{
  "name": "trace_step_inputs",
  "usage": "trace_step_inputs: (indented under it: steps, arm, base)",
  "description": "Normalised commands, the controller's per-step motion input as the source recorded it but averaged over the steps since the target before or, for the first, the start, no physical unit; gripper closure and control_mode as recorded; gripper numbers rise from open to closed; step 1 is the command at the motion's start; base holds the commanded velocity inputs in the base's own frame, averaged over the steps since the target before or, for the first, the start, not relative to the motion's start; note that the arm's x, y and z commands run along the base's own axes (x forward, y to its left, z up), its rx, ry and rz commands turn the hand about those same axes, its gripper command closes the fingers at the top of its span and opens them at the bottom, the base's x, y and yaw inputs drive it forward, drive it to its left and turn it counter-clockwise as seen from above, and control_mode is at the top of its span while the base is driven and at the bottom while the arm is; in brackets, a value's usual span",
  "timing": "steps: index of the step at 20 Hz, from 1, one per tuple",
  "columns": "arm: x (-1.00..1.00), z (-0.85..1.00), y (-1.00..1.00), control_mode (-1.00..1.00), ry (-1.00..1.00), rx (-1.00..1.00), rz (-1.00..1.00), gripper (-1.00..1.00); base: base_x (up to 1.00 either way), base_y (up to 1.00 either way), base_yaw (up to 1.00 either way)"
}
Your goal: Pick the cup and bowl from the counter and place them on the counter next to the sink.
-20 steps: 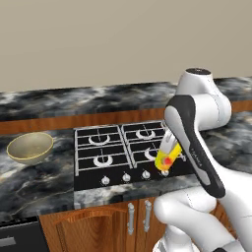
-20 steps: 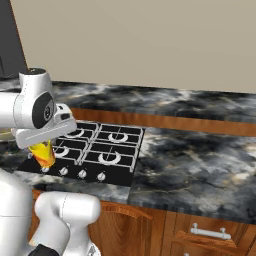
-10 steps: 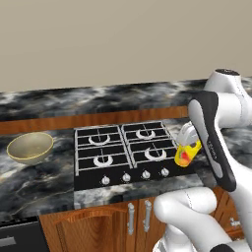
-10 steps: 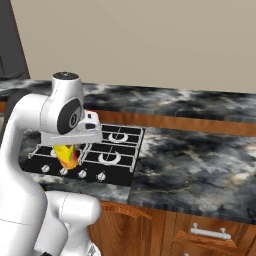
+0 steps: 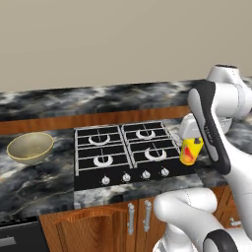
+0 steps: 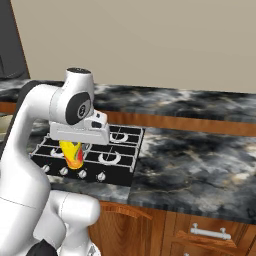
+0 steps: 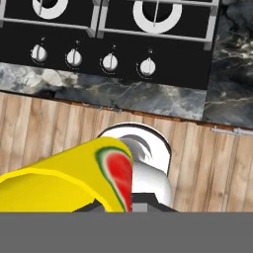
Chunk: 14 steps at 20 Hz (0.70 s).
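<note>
Left base view: claw (image 5: 191, 153) gripping small yellow tumbler cup (image 5: 190, 150) above black gas stovetop (image 5: 125, 152) right edge; beige bowl (image 5: 29, 146) sitting left of stovetop on marble counter (image 5: 44, 177). Advising level carry, cup tilted.

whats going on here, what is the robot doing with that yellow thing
The robot's hand is shut on the cup and holds it in the air by the right front edge of the stove. The bowl sits on the counter to the left of the stove, not yet picked up.
</note>
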Motion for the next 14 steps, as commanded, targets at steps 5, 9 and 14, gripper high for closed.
trace_step_inputs:
  steps: [5,9,14]
  arm:
    - [0.0,0.0,0.0,-1.0,0.0,0.0,0.0,1.0]
    - [0.0,0.0,0.0,-1.0,0.0,0.0,0.0,1.0]
    - [0.0,0.0,0.0,1.0,0.0,0.0,0.0,1.0]
  base:
    - [0.0,0.0,0.0]
    - [0.0,0.0,0.0]
    - [-0.06,0.0,0.0]
